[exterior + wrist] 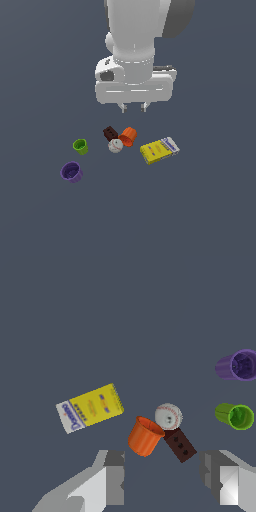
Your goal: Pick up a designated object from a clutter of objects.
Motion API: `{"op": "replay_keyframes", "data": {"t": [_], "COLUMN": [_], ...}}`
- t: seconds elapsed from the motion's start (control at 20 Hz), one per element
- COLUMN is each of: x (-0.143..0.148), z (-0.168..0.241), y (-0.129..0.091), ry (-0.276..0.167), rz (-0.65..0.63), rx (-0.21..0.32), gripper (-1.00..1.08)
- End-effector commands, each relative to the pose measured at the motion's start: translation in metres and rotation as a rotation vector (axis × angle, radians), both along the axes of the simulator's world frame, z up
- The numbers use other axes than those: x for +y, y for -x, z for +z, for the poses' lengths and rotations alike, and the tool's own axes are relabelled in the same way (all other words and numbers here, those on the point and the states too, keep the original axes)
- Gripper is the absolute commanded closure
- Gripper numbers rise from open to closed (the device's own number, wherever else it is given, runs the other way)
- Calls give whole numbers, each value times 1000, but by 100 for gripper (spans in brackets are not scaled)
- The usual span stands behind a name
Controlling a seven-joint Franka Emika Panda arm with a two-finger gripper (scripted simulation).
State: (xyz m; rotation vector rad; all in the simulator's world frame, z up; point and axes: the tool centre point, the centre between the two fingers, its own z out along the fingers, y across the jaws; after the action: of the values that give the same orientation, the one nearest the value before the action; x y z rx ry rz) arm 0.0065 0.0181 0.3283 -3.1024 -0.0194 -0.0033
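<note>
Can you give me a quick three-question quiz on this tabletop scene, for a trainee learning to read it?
1. True or false: the gripper is already closed on the purple cup.
2. Which item lies farthest toward the exterior view's right? A) green cup B) yellow box C) baseball
3. Fill in: the orange cup lies tipped on its side beside the baseball and the dark brown ____.

Key
1. False. The gripper hangs open above the middle cluster, holding nothing; the purple cup stands apart, toward the exterior view's left.
2. B
3. block
</note>
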Motion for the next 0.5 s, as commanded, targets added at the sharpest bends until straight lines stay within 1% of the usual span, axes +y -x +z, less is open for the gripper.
{"op": "replay_keyframes", "data": {"t": [0.0,0.25,0.45], "x": [-2,-11,-25], "z": [-2,-12,-26], "y": [-1,-10,-21], "ry": [-1,-5,-9], "rz": [-7,-52,-115], "rx": [-2,-15,-33], "gripper": [-20,-20,-20]}}
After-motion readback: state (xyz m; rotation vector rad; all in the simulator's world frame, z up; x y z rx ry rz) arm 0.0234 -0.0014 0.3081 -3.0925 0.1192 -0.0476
